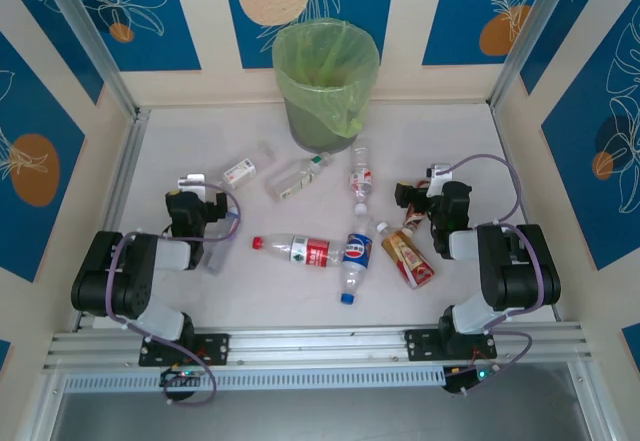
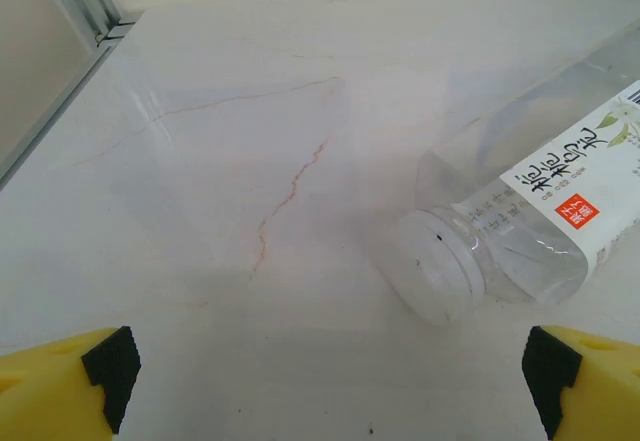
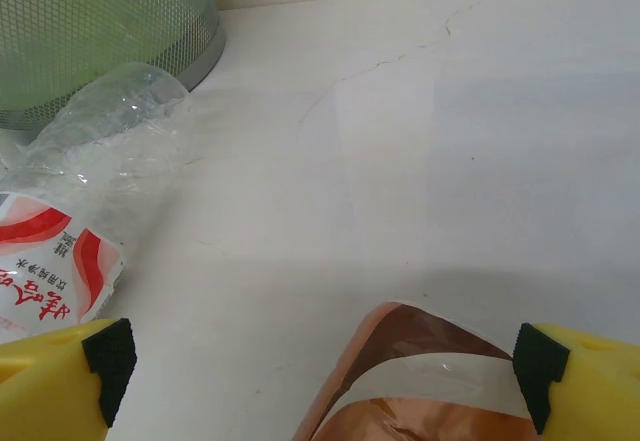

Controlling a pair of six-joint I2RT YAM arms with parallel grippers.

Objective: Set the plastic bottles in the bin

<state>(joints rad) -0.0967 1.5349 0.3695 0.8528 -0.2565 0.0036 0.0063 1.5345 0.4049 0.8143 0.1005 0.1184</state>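
The grey bin (image 1: pixel 326 81) with its light-green bag stands at the back centre. Several plastic bottles lie on the table in front of it: a small white-labelled one (image 1: pixel 241 171), a green-capped one (image 1: pixel 298 177), a red-and-white labelled one (image 1: pixel 361 181), a red-capped one (image 1: pixel 300 250), a blue-labelled one (image 1: pixel 356 256) and an orange-red labelled one (image 1: pixel 408 256). My left gripper (image 1: pixel 200 196) (image 2: pixel 328 361) is open, with the white-labelled bottle (image 2: pixel 520 231) ahead to its right. Open too, my right gripper (image 1: pixel 418 193) (image 3: pixel 325 361) hangs over the orange-red bottle (image 3: pixel 420 401), facing the back wall.
Aluminium rails (image 1: pixel 120 171) and blue patterned walls close the table on the left, right and back. The red-and-white labelled bottle (image 3: pixel 90 161) lies left of my right gripper, close to the bin's foot. Bare white table (image 2: pixel 250 161) stretches ahead of my left gripper.
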